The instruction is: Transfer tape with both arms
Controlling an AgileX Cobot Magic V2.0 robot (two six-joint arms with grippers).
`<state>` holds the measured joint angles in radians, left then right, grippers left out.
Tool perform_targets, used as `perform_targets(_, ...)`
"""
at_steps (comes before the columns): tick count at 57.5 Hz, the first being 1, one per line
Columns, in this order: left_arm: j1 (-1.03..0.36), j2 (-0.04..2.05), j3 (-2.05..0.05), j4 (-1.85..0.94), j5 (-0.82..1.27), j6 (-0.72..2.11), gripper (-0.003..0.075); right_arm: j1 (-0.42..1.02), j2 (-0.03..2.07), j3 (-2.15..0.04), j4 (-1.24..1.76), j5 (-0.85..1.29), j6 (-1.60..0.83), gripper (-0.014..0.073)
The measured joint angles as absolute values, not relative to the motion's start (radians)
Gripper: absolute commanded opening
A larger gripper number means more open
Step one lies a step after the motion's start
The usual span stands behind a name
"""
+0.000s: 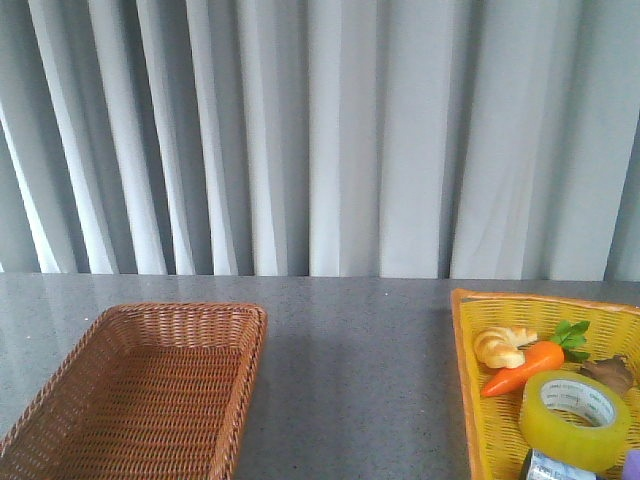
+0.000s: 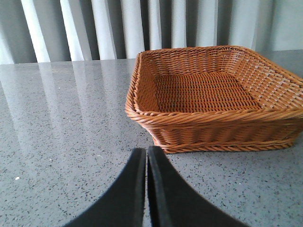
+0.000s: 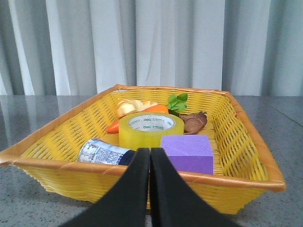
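Baskets, two: one brown wicker basket, one yellow basket. Yellow basket holds one tape, one carrot, one croissant, one purple block, one silvery can, one brown item. Left gripper, right gripper: jaws together, holding nothing.

Two baskets stand on the one grey table: one brown wicker basket and one yellow woven basket, the yellow one well apart from the brown. Inside the yellow basket lie six things: one roll of yellow tape, one carrot with green leaves, one croissant, one brown dried-looking piece, one silvery-blue cylinder and one purple block. Two grippers show, one per wrist view: the left gripper before the brown basket and the right gripper before the yellow basket.
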<state>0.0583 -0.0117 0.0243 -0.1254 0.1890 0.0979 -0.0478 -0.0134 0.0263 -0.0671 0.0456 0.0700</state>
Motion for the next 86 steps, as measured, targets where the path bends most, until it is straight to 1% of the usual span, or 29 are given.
perform_targets(75,0.058,-0.012,0.024,-0.125,0.189,0.098,-0.0005,-0.048,-0.013,0.026,-0.067,0.046,0.070,-0.0007)
perform_targets(80,0.058,-0.012,0.024,-0.106,0.166,0.110,-0.0005,-0.048,-0.013,0.026,-0.067,0.046,0.070,-0.0007)
perform_targets(86,0.058,-0.012,0.024,-0.067,0.082,0.138,-0.0005,-0.048,-0.013,0.026,-0.068,0.035,0.070,-0.0007)
